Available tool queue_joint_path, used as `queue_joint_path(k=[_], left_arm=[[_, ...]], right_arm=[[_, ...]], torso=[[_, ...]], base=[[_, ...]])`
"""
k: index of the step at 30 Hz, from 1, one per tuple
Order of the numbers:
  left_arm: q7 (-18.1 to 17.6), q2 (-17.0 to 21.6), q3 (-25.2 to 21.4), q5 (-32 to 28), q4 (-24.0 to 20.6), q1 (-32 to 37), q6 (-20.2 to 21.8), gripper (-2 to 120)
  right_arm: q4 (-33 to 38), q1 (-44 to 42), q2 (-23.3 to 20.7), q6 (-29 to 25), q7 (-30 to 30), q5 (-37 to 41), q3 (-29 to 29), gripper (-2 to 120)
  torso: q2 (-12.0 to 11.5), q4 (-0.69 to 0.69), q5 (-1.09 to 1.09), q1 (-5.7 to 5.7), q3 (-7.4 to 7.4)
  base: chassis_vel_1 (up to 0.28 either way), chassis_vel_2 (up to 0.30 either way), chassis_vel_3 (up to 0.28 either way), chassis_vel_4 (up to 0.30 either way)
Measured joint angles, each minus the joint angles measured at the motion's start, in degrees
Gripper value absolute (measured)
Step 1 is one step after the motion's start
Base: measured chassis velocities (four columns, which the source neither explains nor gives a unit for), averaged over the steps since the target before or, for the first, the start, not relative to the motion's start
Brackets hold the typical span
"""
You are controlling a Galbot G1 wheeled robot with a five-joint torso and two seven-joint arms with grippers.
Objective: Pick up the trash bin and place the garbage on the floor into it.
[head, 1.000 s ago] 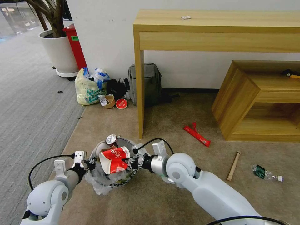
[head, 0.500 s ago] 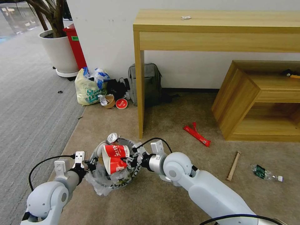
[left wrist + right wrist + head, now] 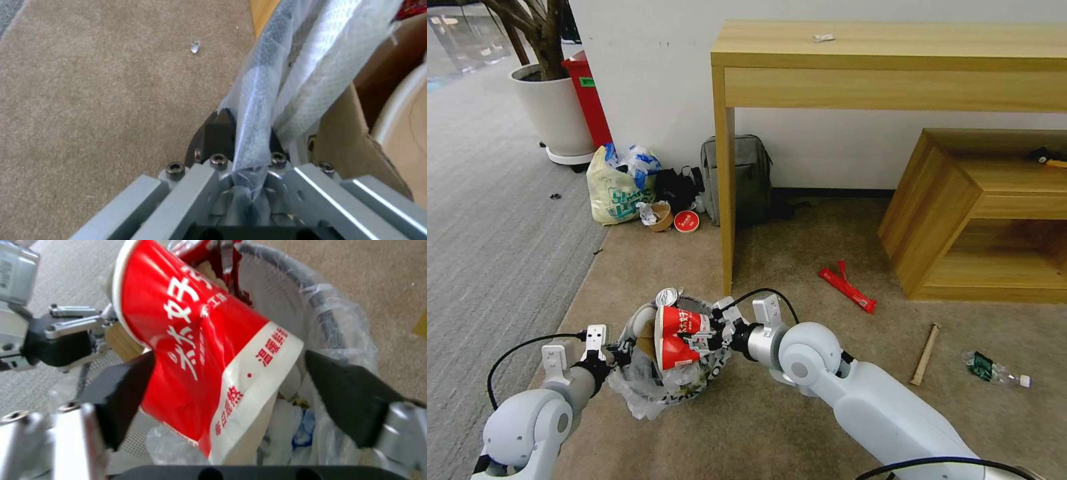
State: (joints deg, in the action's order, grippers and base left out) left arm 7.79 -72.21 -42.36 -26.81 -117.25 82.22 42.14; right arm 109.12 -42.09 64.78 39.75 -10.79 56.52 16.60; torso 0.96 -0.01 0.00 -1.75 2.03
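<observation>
Since the earlier pictures the red paper cup (image 3: 679, 335) had swung from lying mouth-toward-the-camera to a more upright tilt over the bin, and the right gripper (image 3: 710, 333) had edged in toward the bin's middle. That gripper's fingers (image 3: 351, 396) stood spread, one dark pad touching the cup's side and the other apart from it beside the bin's lined rim; the cup (image 3: 200, 350) leaned between them, its mouth turned away from the wrist. The left gripper (image 3: 617, 352) was pinched on the edge of the trash bin (image 3: 707, 373), with the white plastic liner (image 3: 267, 100) squeezed between its pressed-together fingers (image 3: 216, 133). The bin sat between the two grippers over the beige carpet (image 3: 800, 427), already holding a can (image 3: 666, 297) and cardboard. Beyond the right arm, on the carpet, lay a red wrapper (image 3: 847, 287), a wooden stick (image 3: 925, 355) and a small bottle (image 3: 994, 370).
</observation>
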Motion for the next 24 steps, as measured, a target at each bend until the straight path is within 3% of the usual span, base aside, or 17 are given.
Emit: queue_joint_path(k=[2,16,24], left_arm=[[-0.01,0.0,-0.31,-0.04,0.09,0.06,0.0,0],[0.45,-0.66,-1.05,-0.04,0.68,0.17,0.0,0],[1.26,-1.25,-1.99,0.25,0.3,1.04,0.0,0]], right_arm=[[0.84,-0.33,-0.26,-0.35,-0.06,-0.28,-1.07,99],[5.68,-4.47,-3.09,-8.1,1.23,-6.89,-7.55,100],[3.39,-14.08,-0.46,-15.74,0.91,-20.01,-19.76,100]], torso=[[0.0,0.01,0.0,0.0,0.0],[0.0,0.0,0.0,0.0,0.0],[0.0,0.0,0.01,0.0,0.0]], base=[[0.0,0.0,0.0,0.0],[0.0,0.0,0.0,0.0],[0.0,0.0,0.0,0.0]])
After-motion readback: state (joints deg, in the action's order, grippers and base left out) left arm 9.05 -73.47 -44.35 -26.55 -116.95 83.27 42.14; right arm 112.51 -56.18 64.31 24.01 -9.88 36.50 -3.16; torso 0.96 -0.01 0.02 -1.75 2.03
